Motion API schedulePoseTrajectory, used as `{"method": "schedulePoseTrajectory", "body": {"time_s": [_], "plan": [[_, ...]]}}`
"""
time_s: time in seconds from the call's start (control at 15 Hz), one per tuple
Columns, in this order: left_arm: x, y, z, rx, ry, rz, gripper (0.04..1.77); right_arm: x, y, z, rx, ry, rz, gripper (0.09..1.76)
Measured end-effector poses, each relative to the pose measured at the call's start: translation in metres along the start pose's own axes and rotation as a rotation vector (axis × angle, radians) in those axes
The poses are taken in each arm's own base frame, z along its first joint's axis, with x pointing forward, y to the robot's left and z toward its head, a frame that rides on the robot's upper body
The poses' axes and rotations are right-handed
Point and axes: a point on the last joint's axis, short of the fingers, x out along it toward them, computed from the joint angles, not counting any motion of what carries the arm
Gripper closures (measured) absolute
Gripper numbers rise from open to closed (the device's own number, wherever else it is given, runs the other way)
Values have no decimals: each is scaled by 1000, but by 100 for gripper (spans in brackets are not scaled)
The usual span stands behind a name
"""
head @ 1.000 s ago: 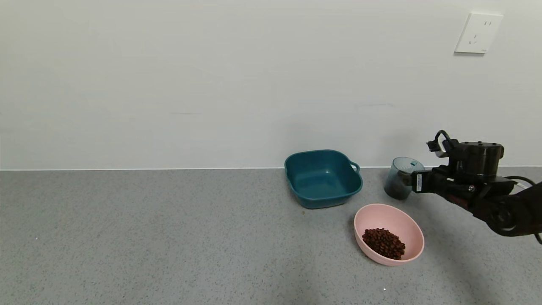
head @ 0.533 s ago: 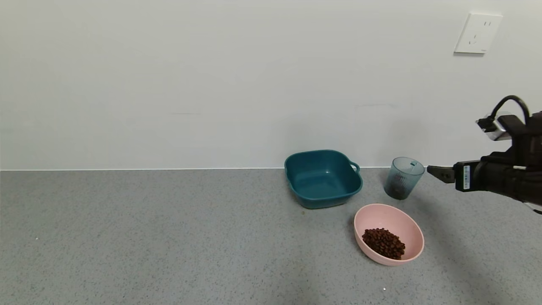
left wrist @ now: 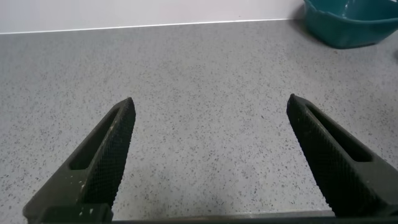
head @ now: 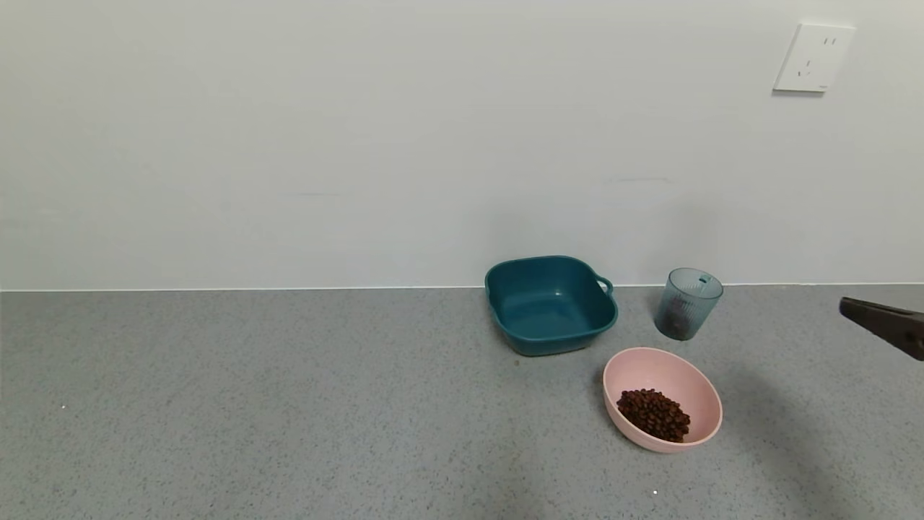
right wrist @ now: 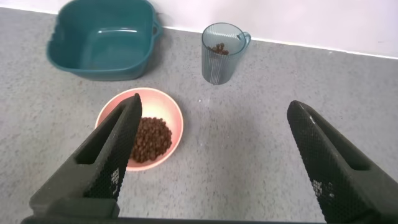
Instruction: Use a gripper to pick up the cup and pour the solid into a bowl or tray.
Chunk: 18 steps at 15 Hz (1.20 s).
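The blue-grey ribbed cup [head: 688, 313] stands upright on the counter by the wall, with a few brown beans left in its bottom [right wrist: 217, 48]. A pile of brown beans [head: 654, 414] lies in the round pink bowl [head: 650, 365], just in front of the cup. My right gripper [right wrist: 214, 102] is open and empty, well to the right of the cup and apart from it. Only one of its fingers [head: 877, 320] shows at the head view's right edge. The right wrist view shows the cup [right wrist: 219, 62], the bowl [right wrist: 155, 102] and the beans [right wrist: 149, 140]. My left gripper [left wrist: 210, 99] is open over bare counter.
A dark teal square basin [head: 550, 303] with a handle stands empty left of the cup, against the wall; it also shows in the right wrist view [right wrist: 102, 40] and the left wrist view [left wrist: 348, 25]. A white wall socket [head: 814, 58] is high at the right.
My right gripper has let go of the cup and drawn back to the right, almost out of the head view. The cup stays upright in place.
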Motion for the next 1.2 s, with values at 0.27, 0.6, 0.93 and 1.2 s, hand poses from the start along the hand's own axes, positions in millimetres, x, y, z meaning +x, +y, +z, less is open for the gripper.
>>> {"method": "schedulePoseTrajectory", "body": {"time_s": [0.27,0.6,0.93,1.2], "plan": [[0,0,0,0,0,0,6,-57,4,-13,-3,-68,-2,15],[0,0,0,0,1,0,6,-117,7,-37,-2,-127,-33,15],[0,0,0,0,0,0,6,-164,12,-65,-3,-192,-59,15],[0,0,0,0,0,0,6,-189,15,-91,-13,-246,-41,15]]}}
